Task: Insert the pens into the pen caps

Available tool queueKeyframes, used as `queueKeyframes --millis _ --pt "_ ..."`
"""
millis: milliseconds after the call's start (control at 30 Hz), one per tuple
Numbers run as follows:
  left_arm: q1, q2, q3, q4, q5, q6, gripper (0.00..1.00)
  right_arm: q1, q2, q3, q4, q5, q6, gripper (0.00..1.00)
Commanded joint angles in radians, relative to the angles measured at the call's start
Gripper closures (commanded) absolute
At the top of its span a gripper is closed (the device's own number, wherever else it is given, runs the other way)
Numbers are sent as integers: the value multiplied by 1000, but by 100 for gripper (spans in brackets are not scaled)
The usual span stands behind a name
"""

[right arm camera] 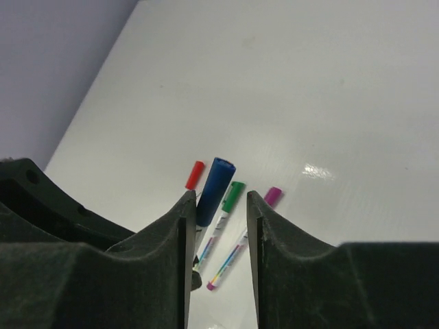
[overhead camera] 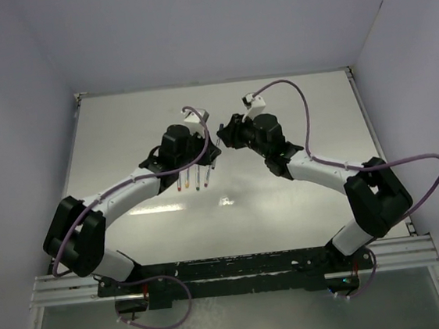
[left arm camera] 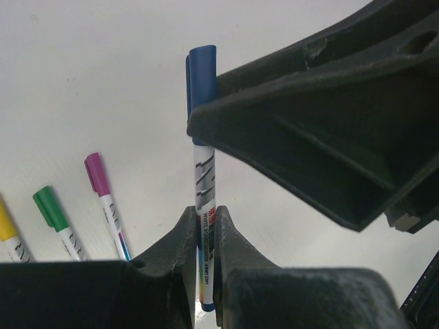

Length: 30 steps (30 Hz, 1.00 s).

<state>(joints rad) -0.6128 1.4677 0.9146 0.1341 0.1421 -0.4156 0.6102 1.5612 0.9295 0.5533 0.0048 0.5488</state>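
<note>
Gripping a white pen [left arm camera: 204, 175] wearing a dark blue cap [left arm camera: 202, 75] are the left fingers [left arm camera: 168, 267]; right fingers [right arm camera: 295, 267] apart.

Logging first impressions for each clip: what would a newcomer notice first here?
The eye goes to the white pen sticking straight out of the shut left gripper over the middle of the table, its dark blue cap already on. The right gripper sits right at that cap, jaws slightly apart. Below, a green-capped pen and a purple-capped pen lie side by side on the white surface.
</note>
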Motion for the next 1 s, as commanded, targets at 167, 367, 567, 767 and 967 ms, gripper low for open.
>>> queueKeyframes --millis 167,367,567,767,967 --pt "-2 155 89 -8 -52 -18 100 -4 -175 -68 -112 231 -96 57" --pt "-4 217 108 -86 -135 -61 100 -4 -321 -120 -137 389 -126 55" --pt "-7 286 132 -102 -120 -89 100 -3 -407 -160 -146 423 -129 55" --pt "-29 332 153 -123 -118 -106 96 -3 -407 -174 -161 405 -103 55" --pt "-48 358 153 -128 -115 -115 94 -4 -392 -179 -152 396 -88 55"
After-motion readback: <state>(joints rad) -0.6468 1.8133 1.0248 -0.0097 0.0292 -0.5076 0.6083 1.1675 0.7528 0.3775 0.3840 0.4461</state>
